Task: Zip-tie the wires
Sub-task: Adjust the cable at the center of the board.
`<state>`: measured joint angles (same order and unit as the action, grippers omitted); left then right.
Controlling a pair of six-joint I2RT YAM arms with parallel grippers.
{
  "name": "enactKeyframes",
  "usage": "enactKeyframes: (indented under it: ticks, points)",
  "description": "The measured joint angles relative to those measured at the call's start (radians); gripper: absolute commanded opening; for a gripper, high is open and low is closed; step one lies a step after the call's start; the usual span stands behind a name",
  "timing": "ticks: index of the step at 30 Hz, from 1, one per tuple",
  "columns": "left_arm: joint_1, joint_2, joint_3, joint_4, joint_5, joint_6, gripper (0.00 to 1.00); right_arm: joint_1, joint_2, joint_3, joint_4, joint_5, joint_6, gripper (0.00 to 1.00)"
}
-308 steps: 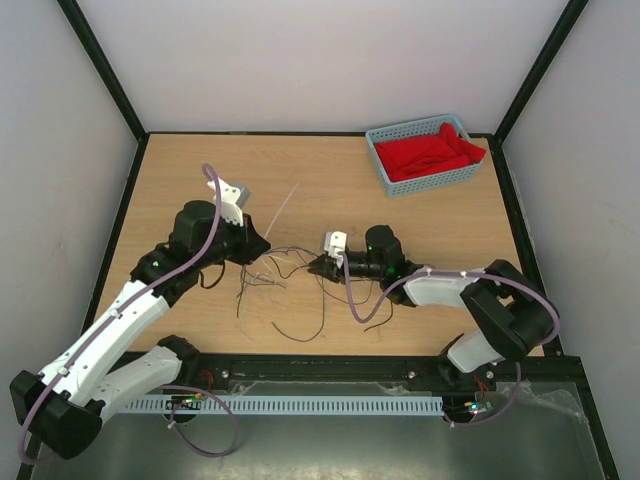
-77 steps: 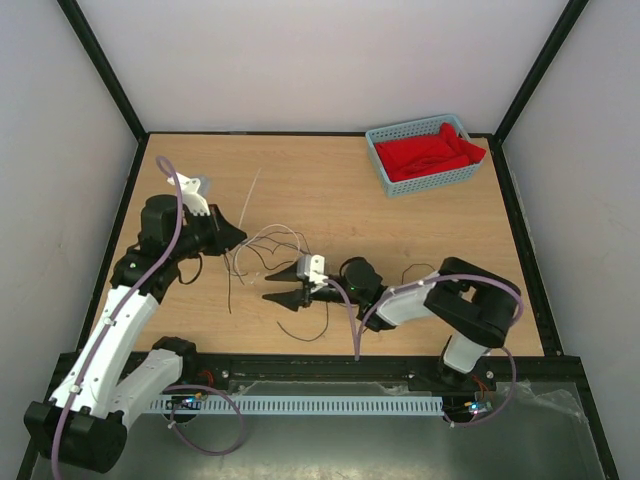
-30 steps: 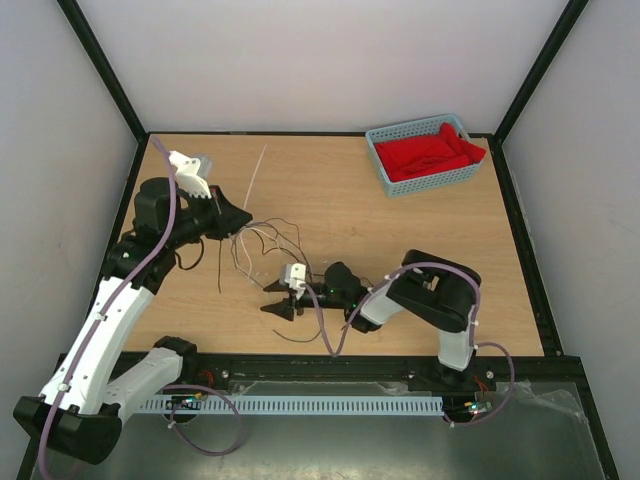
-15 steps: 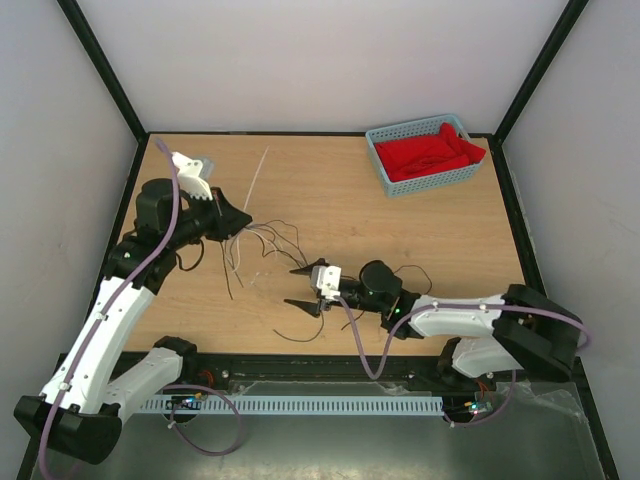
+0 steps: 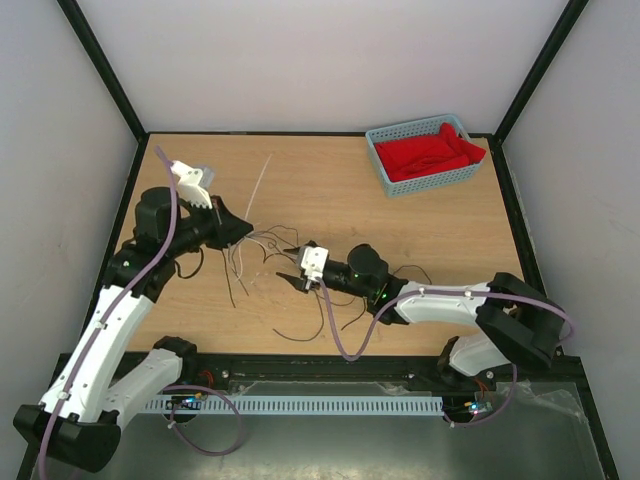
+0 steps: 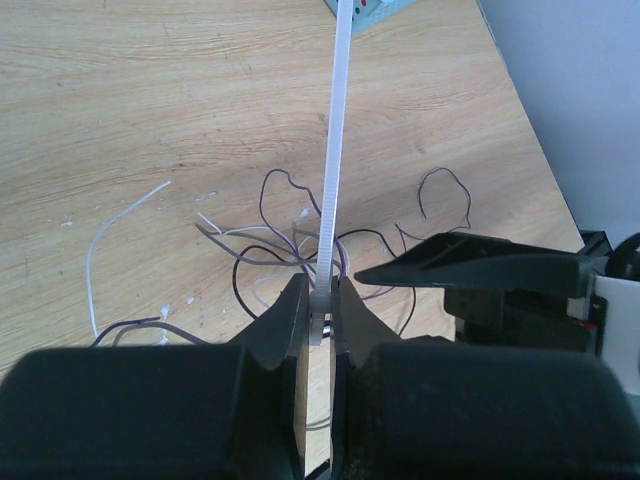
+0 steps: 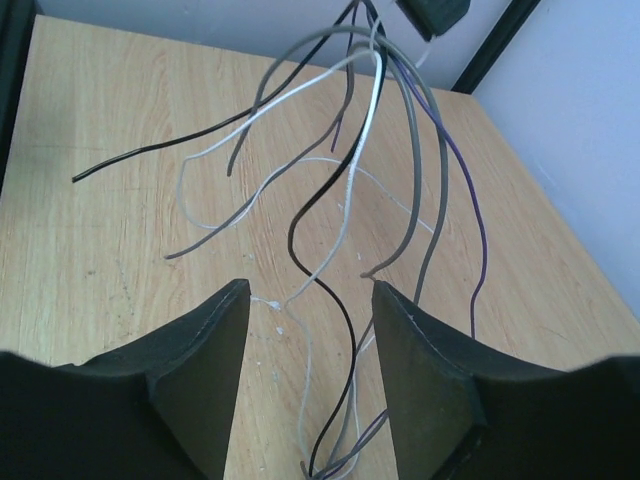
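My left gripper point(image 5: 246, 228) is shut on the lower end of the zip tie point(image 5: 261, 183), a pale strip that sticks up and away from the jaws; the left wrist view shows the zip tie point(image 6: 333, 150) pinched between the fingers of the left gripper point(image 6: 320, 292). The wires point(image 5: 268, 241) bunch at that gripper's tip and trail over the table. My right gripper point(image 5: 288, 264) is open just right of the bundle, with its jaws facing it. In the right wrist view the wires point(image 7: 352, 180) hang down between the spread jaws of the right gripper point(image 7: 310, 295), untouched.
A blue basket point(image 5: 384, 170) holding a red cloth point(image 5: 428, 155) stands at the far right corner. Loose wire ends point(image 5: 300, 336) lie toward the front edge. The cell's black frame posts bound the wooden table point(image 5: 420, 230).
My right gripper has swung back and left, from nearer the front edge up to the wire bundle, still open. My left gripper still holds the zip tie and has barely moved.
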<state>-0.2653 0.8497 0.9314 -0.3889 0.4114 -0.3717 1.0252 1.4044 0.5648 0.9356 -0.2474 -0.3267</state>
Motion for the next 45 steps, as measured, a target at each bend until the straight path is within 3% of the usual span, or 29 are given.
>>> enactKeyframes:
  ticks: [7,14,16,30,38,41,42,45]
  points:
    - [0.000,-0.015,-0.004,0.000,0.019,-0.014,0.00,-0.013,0.068,0.030,0.018,-0.029,0.019,0.49]
    - [0.000,-0.025,-0.020,0.000,0.032,-0.020,0.00,-0.025,0.124,0.044,0.049,-0.047,0.044,0.07]
    - [0.000,-0.027,-0.023,0.000,0.032,-0.020,0.00,-0.034,0.121,0.044,0.058,-0.053,0.055,0.00]
    - [0.108,-0.019,-0.026,0.000,0.051,-0.011,0.00,-0.154,-0.175,-0.093,-0.062,0.035,0.080,0.00]
    - [0.160,-0.018,-0.029,-0.001,0.082,-0.010,0.00,-0.225,-0.245,-0.146,-0.178,0.100,0.095,0.00]
    - [0.164,-0.017,-0.029,-0.001,0.089,-0.010,0.00,-0.235,-0.247,-0.147,-0.188,0.086,0.103,0.13]
    - [0.164,-0.016,-0.029,-0.001,0.092,-0.010,0.00,-0.235,-0.246,-0.147,-0.189,0.069,0.107,0.13]
    - [0.164,-0.008,-0.029,0.000,0.097,-0.012,0.00,-0.235,-0.227,-0.137,-0.189,-0.007,0.127,0.00]
